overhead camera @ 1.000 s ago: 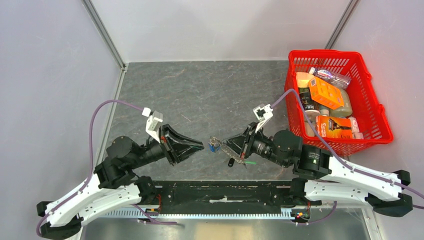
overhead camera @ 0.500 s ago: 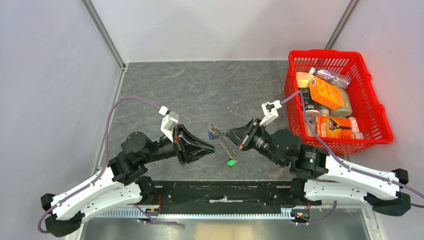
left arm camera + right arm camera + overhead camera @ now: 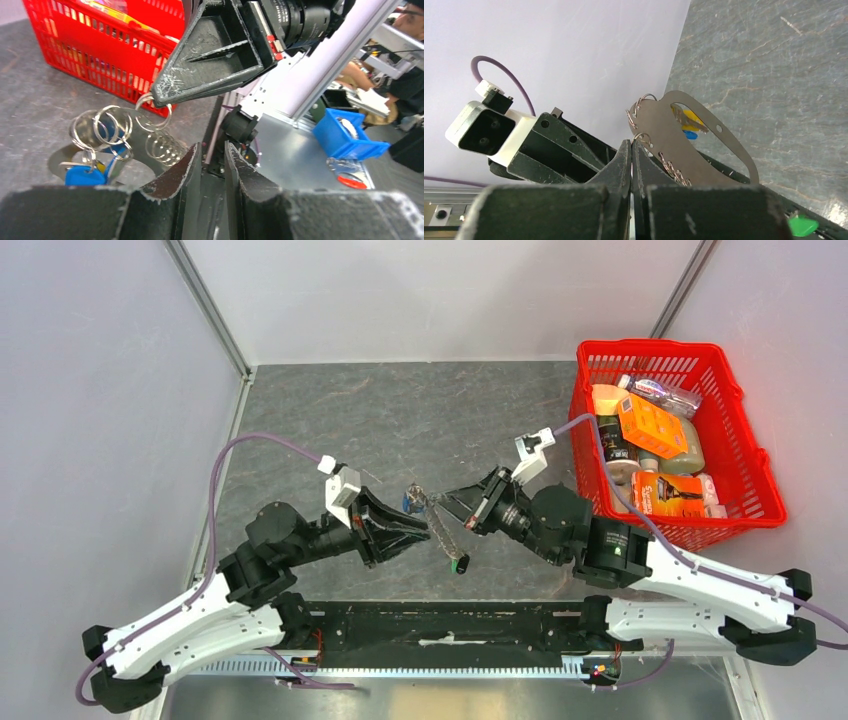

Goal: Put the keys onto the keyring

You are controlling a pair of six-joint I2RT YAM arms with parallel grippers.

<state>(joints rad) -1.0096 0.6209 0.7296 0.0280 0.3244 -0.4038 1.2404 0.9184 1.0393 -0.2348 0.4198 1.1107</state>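
step: threading keys (image 3: 82, 175) on keyring (image 3: 709, 147) | R tool (image 3: 157, 100) clenched on keyring | L tool (image 3: 212, 150) just beside keyring, parted, empty | next: L pinches key, feeds it on

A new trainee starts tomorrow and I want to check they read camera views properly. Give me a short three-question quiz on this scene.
1. True or false: the left claw is gripping the keyring.
2. What colour is the tag at the end of the keyring's chain? A red, B green, C white.
3. Fill in: the red basket stands on the ___ arm's side.
Key: 1 false: its fingers stand apart on nothing, and the right claw, shut, pinches the keyring. 2 B. 3 right.
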